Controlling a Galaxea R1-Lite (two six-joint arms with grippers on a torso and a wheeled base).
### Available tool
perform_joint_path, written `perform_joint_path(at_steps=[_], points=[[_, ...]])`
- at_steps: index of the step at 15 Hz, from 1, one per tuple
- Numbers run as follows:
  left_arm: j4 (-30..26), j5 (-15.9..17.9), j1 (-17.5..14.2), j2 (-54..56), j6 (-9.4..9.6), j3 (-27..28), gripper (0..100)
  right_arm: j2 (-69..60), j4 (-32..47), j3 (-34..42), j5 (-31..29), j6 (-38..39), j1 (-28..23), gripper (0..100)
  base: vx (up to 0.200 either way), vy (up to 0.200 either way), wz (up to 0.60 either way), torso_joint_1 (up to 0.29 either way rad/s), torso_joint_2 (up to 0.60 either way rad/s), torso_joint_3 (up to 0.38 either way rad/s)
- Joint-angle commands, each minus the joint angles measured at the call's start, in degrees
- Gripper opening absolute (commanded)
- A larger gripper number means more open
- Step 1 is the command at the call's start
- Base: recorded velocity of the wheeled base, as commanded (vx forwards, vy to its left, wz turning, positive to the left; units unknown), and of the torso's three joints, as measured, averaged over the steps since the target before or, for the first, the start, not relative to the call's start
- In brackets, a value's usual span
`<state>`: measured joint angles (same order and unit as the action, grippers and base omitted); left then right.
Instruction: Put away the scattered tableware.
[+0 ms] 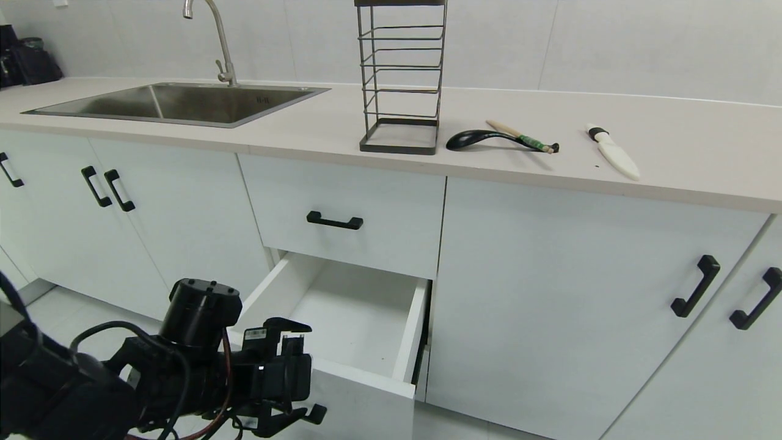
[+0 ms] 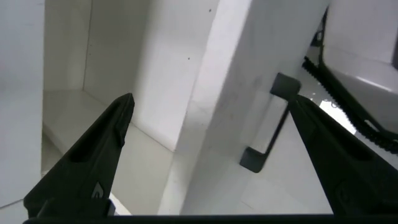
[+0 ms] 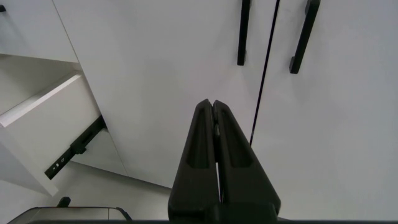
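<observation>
Tableware lies on the bench (image 1: 305, 131), all on the right of the rack (image 1: 400, 79): a black spoon (image 1: 482, 139) nearest it, bowl toward the rack and handle running away; chopsticks (image 1: 519, 135) crossing that handle's far end; a white knife (image 1: 613, 152) farther out, slanting toward the bench's front edge. Below the rack a drawer (image 1: 348, 318) stands open. The left claw (image 2: 208, 118) is low at the drawer's front, spread wide, with the front panel and its handle (image 2: 264, 124) between the jaws but not pinched. The right claw (image 3: 214, 109) is pressed together, holds nothing, and faces the cabinet doors beside the drawer. All three pieces lie up and away from both claws, and the right arm looks nearer them.
</observation>
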<state>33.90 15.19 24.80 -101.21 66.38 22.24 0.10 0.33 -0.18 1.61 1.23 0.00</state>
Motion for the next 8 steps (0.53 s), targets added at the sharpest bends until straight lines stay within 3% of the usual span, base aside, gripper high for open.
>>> perform_joint_path(at_steps=[1, 3, 5, 7, 8], points=[[0.2, -0.1, 1.3, 4.2, -1.87, -2.5, 100, 0.1, 0.0, 0.0, 0.1, 0.0, 0.0, 0, 0.0, 0.0, 0.0, 0.0, 0.0, 0.0], [0.1, -0.1, 1.7, 6.7, -5.29, -2.6, 100, 0.1, 0.0, 0.0, 0.0, 0.0, 0.0, 0, 0.0, 0.0, 0.0, 0.0, 0.0, 0.0], [-0.6, -0.2, 1.7, 10.3, -10.04, -2.8, 100, 0.1, 0.0, 0.0, 0.0, 0.0, 0.0, 0, 0.0, 0.0, 0.0, 0.0, 0.0, 0.0], [-0.3, -0.4, 1.6, 12.5, -17.6, -2.3, 100, 0.1, 0.0, 0.0, 0.0, 0.0, 0.0, 0, 0.0, 0.0, 0.0, 0.0, 0.0, 0.0], [0.0, -0.7, 0.9, 13.8, -23.22, -1.9, 100, 0.1, 0.0, 0.0, 0.0, 0.0, 0.0, 0, 0.0, 0.0, 0.0, 0.0, 0.0, 0.0]])
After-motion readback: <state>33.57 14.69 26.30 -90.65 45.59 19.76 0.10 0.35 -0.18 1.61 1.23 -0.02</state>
